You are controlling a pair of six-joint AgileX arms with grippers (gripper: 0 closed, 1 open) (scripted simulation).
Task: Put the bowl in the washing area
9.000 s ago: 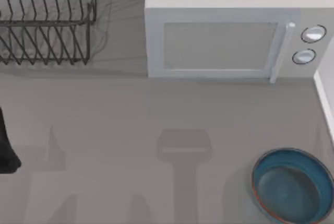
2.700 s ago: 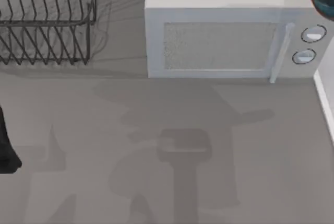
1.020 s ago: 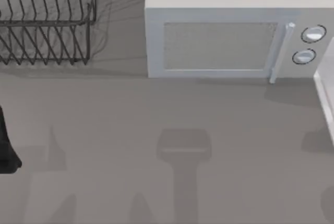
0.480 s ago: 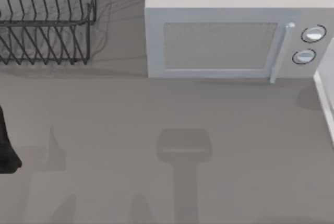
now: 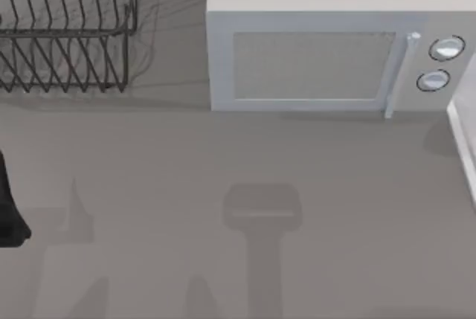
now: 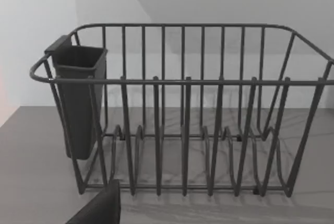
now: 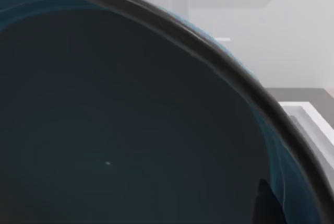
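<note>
The bowl (image 7: 130, 130) looms right against the right wrist camera, its glossy blue inside and dark rim close up, with a white raised edge (image 7: 308, 122) just past it. Whether the right jaws are clenched on it, I cannot tell. On the worktop (image 5: 223, 185), the microwave (image 5: 327, 59) sits far and right, the wire dish rack (image 5: 67, 29) far left. The left arm (image 5: 9, 207) sits parked at the left edge, facing the rack, its jaws' state unclear.

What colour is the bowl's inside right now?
Dark glossy blue; the bowl shows best in the right wrist view.
</note>
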